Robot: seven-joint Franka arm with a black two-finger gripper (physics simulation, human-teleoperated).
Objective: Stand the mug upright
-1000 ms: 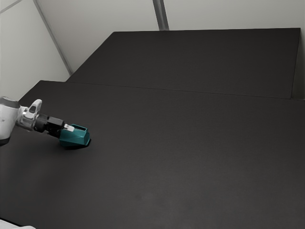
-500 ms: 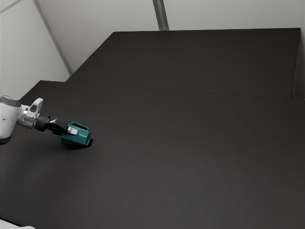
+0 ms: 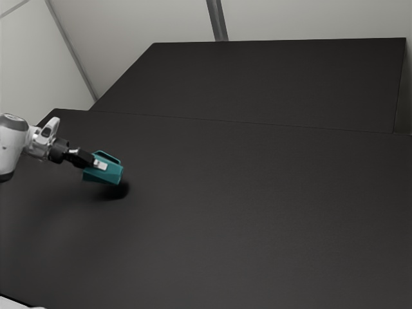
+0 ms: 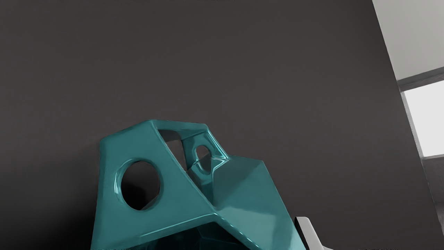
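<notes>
Fingers [image 3: 100, 165] had pale grey tips, black behind. Mug [image 4: 173, 205] between them was plain glossy teal, pale glints along edges, darker inside. Tabletop [image 3: 225, 225] below fingers was plain charcoal, shadow [image 3: 116, 190] black. Arm [image 3: 10, 147] behind fingers was white with grey.

In the exterior view the mug [image 3: 111, 175] hides one finger of the pincer [image 3: 100, 165]; the edge crops the arm [image 3: 11, 149]. The wrist view's edge cuts the mug and a finger [image 4: 309, 231] beside it.
</notes>
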